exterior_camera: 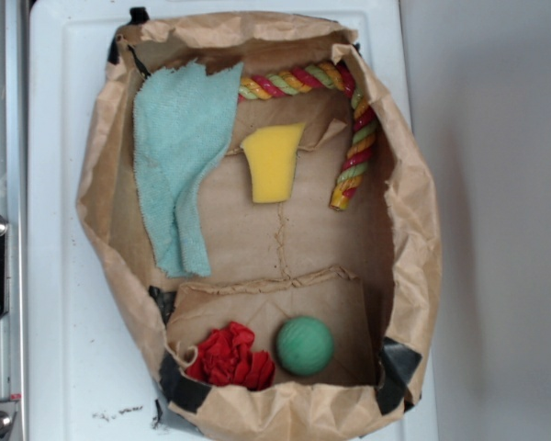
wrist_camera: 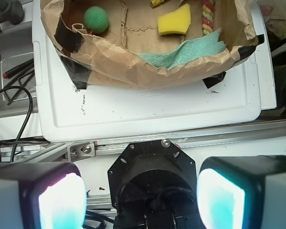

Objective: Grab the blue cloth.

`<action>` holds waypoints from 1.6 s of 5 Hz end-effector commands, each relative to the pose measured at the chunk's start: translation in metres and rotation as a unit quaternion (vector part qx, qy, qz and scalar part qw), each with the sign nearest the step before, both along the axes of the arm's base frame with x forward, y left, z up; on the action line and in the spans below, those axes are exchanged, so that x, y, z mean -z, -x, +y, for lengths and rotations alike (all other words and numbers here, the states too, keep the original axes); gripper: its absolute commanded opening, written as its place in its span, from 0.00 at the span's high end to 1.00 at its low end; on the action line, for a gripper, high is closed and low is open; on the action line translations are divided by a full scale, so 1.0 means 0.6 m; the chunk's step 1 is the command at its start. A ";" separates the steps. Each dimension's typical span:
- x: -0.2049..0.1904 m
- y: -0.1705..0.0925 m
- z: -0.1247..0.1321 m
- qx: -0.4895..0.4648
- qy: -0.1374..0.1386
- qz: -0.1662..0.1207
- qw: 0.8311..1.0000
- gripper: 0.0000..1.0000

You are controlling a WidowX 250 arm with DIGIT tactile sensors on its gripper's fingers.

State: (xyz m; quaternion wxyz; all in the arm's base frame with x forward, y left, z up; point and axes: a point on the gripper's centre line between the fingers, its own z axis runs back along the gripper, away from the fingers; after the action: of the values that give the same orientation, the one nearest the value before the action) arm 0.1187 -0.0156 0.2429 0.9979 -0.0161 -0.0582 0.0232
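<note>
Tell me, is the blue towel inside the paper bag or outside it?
Inside. The blue cloth lies spread along one side of the bag's floor, within the brown paper bag walls, beside the yellow sponge.

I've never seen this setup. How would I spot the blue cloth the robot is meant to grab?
Look inside the brown paper bag lying open on the white board. Along its left side lies the blue cloth, a pale teal fuzzy towel. It is the largest soft item there, far bigger than the yellow sponge beside it, and unlike the small red fabric bunch.

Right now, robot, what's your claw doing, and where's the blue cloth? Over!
Gripper open, empty, outside the paper bag. Blue cloth lying along the bag's side wall, untouched. Nothing on top of it.
</note>
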 end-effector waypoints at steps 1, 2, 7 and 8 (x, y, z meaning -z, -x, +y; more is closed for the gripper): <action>0.000 0.000 0.000 0.000 0.000 0.000 1.000 0.00; 0.006 -0.080 0.001 -0.023 0.010 -0.022 0.999 0.00; 0.156 -0.205 0.136 -0.005 -0.029 0.047 0.998 0.00; 0.156 -0.205 0.136 -0.005 -0.029 0.047 0.998 0.00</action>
State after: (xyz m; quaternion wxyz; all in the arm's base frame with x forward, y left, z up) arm 0.2407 0.0654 0.1432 0.9995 0.0137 -0.0002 0.0302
